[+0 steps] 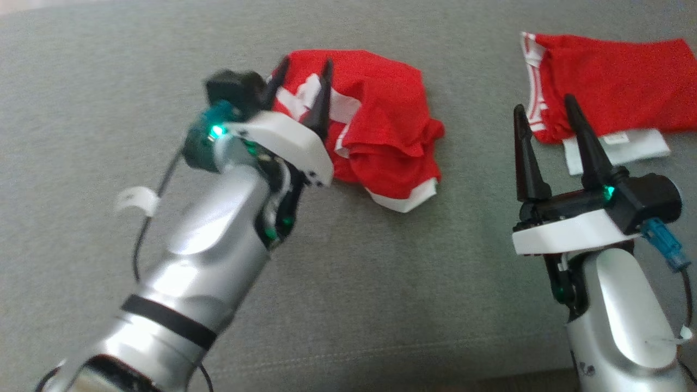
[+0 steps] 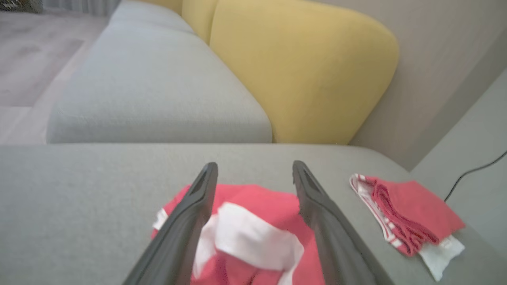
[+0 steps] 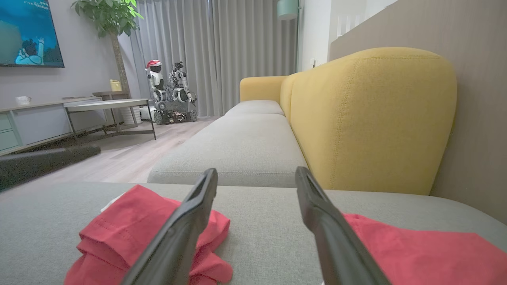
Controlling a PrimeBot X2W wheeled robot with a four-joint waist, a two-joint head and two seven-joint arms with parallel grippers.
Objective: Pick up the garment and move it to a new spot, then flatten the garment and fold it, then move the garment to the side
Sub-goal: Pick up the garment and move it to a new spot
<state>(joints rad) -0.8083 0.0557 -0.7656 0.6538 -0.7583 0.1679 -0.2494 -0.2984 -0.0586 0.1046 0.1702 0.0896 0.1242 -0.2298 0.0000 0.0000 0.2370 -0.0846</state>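
The crumpled red garment (image 1: 381, 136) lies on the grey sofa seat (image 1: 109, 81) at twelve o'clock, beneath the left gripper (image 1: 306, 61), its jaws wide and empty. The right gripper (image 1: 544, 103), at two o'clock, also gapes empty. Light, limp cloth: likely best pinched at its white hem (image 1: 405, 202).

Head looks down; wrist cameras skim low, sharing the crumpled garment (image 1: 381, 125).

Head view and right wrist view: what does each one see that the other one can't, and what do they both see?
Head view's extras: the robot's silver forearms, with green lights. Right wrist view's extras: the yellow backrest, a plant, curtains and another robot. Shared: the crumpled red garment, the flat red garment, the grey cushion and the open right gripper.
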